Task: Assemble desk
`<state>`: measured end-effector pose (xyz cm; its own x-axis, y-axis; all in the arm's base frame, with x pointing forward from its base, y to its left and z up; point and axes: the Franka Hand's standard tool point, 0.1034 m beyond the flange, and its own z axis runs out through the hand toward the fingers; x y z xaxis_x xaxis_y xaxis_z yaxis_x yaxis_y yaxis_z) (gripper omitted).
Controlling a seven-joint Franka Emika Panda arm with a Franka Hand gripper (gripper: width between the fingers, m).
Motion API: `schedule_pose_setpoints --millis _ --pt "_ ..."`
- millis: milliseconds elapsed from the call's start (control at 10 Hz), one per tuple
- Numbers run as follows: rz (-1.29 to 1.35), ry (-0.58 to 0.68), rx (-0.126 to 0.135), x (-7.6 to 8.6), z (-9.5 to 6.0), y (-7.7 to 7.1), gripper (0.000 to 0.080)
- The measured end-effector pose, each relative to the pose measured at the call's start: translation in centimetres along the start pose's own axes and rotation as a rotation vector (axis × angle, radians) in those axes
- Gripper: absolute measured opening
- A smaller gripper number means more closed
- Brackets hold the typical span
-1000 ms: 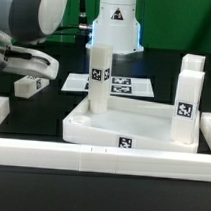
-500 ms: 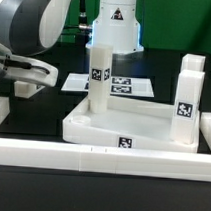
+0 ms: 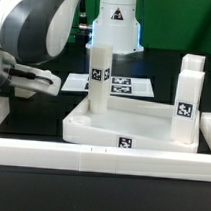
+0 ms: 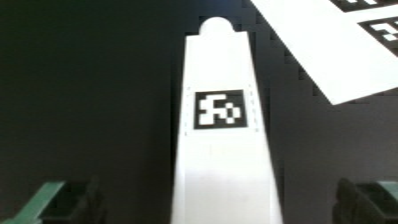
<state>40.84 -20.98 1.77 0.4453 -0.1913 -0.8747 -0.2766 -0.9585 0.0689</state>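
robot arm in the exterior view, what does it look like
The arm is bulky and rounded, with glossy grey-white shells and black joint sections. Its gripper is pale, like the body behind it. In the wrist view only dark greenish fingertips show. Black cables are visible.

Pincer [image 4: 199,200] jaws spread wide — a leg block [image 4: 217,150] lies between the fingertips [image 4: 50,198], dark gaps on both flanks. Marker board [image 4: 347,45] sits near the block's tip, at 1 o'clock. Exterior view: tabletop [image 3: 142,130] carries upright legs [image 3: 99,78] at 10 and 2 o'clock [image 3: 184,103] — tray centre open. Border rail [image 3: 101,155] blocks the near edge.
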Motion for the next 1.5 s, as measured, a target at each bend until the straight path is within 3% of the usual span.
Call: schedule_pose_setpoints --millis 300,400,900,1100,1500 --pt "0.006 -0.060 0.006 -0.36 0.51 -0.09 0.0649" --pt "0.005 -0.046 -0.003 0.15 0.42 -0.09 0.0649" --pt "0.007 -0.037 -0.001 -0.01 0.05 0.28 0.0623" --pt "0.010 -0.034 0.000 -0.11 -0.10 0.50 0.0286" --pt "0.010 -0.031 0.001 -0.19 -0.24 0.59 0.0288"
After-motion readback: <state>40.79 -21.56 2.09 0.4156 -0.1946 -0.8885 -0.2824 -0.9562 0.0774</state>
